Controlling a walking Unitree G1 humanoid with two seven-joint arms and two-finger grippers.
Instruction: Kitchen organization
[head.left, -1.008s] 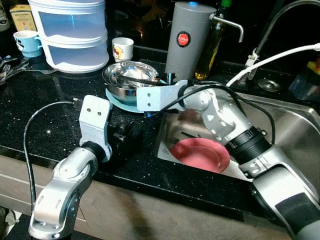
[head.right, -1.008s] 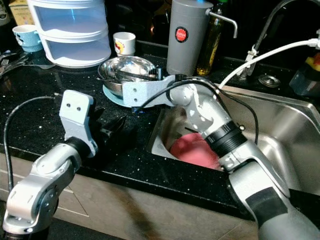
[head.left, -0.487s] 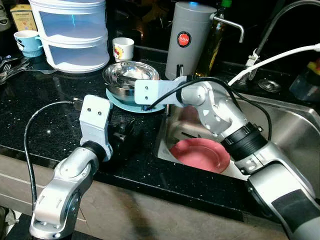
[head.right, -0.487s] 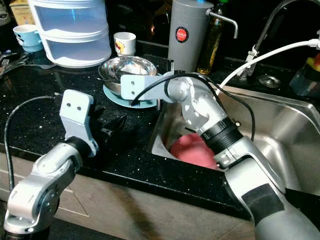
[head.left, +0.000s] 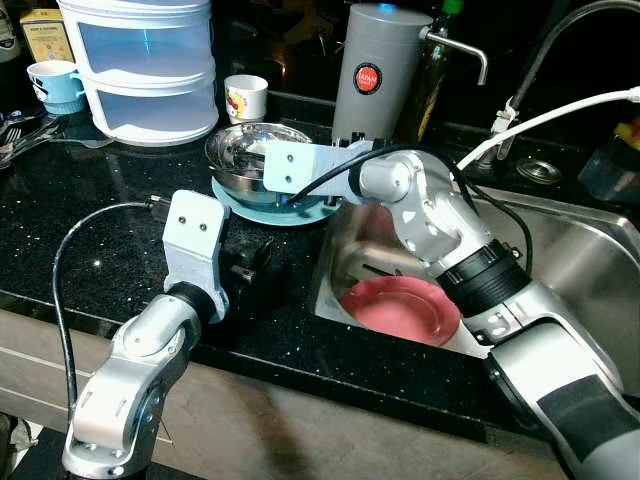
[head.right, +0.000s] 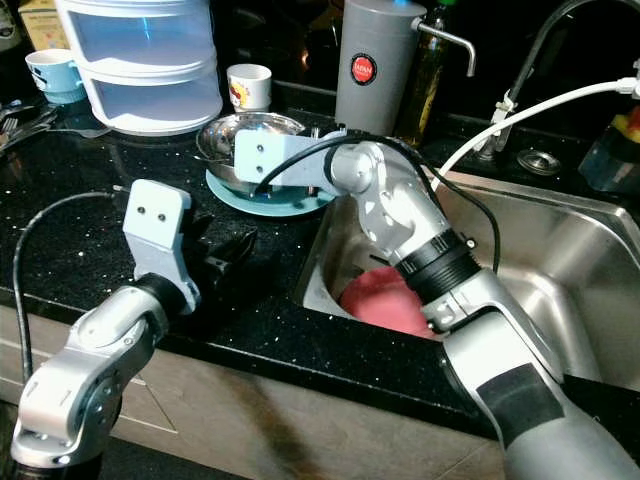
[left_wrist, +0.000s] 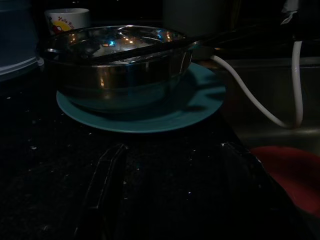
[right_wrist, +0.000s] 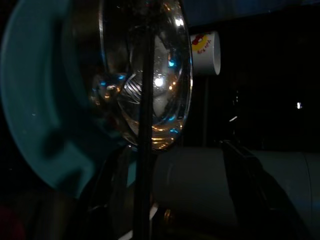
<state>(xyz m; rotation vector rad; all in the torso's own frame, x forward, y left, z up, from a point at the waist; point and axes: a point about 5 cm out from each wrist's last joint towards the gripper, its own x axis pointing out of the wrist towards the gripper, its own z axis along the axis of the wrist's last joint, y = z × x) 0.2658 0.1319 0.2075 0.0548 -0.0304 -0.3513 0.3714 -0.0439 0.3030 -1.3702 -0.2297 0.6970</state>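
Note:
A steel bowl (head.left: 238, 152) stands on a teal plate (head.left: 262, 212) on the black counter (head.left: 90, 230). A thin dark stick (left_wrist: 150, 47) lies across the bowl's rim. My right arm reaches from the sink side, with its wrist block (head.left: 300, 166) over the bowl's near right edge. The right gripper (right_wrist: 170, 150) is open and points at the bowl, with the stick (right_wrist: 145, 125) running close to one finger. My left gripper (head.left: 252, 262) rests low over the counter, just short of the teal plate (left_wrist: 150, 117), open and holding nothing. A pink plate (head.left: 400, 308) lies in the sink (head.left: 590, 260).
Stacked clear containers (head.left: 145, 65), a white mug (head.left: 245, 97) and a blue cup (head.left: 55, 82) stand at the back left. A grey canister (head.left: 375, 75) and an oil bottle (head.left: 425, 85) stand behind the bowl. A white hose (head.left: 550, 115) crosses above the sink.
My right wrist has risen a little, still over the bowl's right edge. The left arm has hardly moved.

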